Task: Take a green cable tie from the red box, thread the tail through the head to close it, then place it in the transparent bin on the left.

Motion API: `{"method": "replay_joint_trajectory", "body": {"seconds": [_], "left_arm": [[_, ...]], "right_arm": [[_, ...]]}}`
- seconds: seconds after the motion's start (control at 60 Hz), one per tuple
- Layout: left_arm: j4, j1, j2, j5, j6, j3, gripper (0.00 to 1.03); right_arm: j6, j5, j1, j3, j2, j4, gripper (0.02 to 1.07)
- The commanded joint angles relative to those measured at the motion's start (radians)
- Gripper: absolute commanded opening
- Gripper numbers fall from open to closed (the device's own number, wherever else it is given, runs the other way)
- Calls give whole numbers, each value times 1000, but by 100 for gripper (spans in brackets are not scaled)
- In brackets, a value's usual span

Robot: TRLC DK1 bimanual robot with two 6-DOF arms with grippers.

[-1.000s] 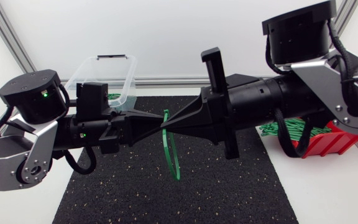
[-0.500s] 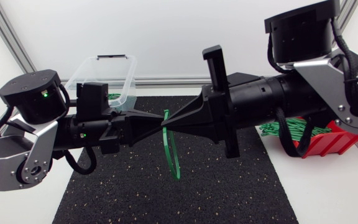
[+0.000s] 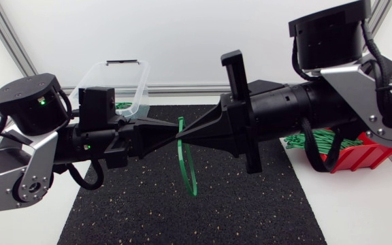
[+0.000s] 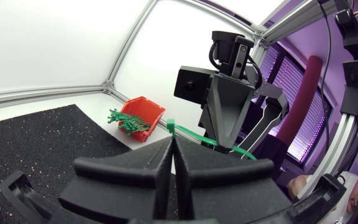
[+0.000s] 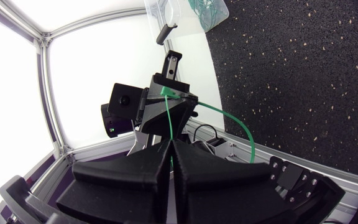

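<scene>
Above the mat's middle, my left gripper [image 3: 175,139] and right gripper [image 3: 182,139] meet tip to tip. Both are shut on one green cable tie [image 3: 190,167], whose strap hangs under them in a loop. In the left wrist view the tie [image 4: 169,126] sits at the tips of my left gripper [image 4: 171,142], and the right gripper [image 4: 226,134] faces it. In the right wrist view the strap [image 5: 168,118] runs from my right gripper [image 5: 170,144] to the left gripper [image 5: 168,99]. The red box [image 3: 359,155] of green ties [image 3: 312,143] stands at the right. The transparent bin [image 3: 111,82] is at the back left.
A black speckled mat [image 3: 182,218] covers the table's middle under both arms. The transparent bin [image 5: 185,12] holds a few green ties. The red box [image 4: 143,114] sits beyond the mat's right edge on the white table.
My left gripper has kept its place at the tie. The tie and the right arm have hardly moved.
</scene>
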Motion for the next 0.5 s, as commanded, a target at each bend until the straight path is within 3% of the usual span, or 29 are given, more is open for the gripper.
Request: {"method": "replay_joint_trajectory", "body": {"seconds": [0.0,0.483], "left_arm": [[15,-13,-25,5,-24,-14,3],[14,-38,-43,1,-6,-44,3]], "right_arm": [[28,7,-2,-21,22,9,7],[29,9,-14,-17,-15,10,7]]}}
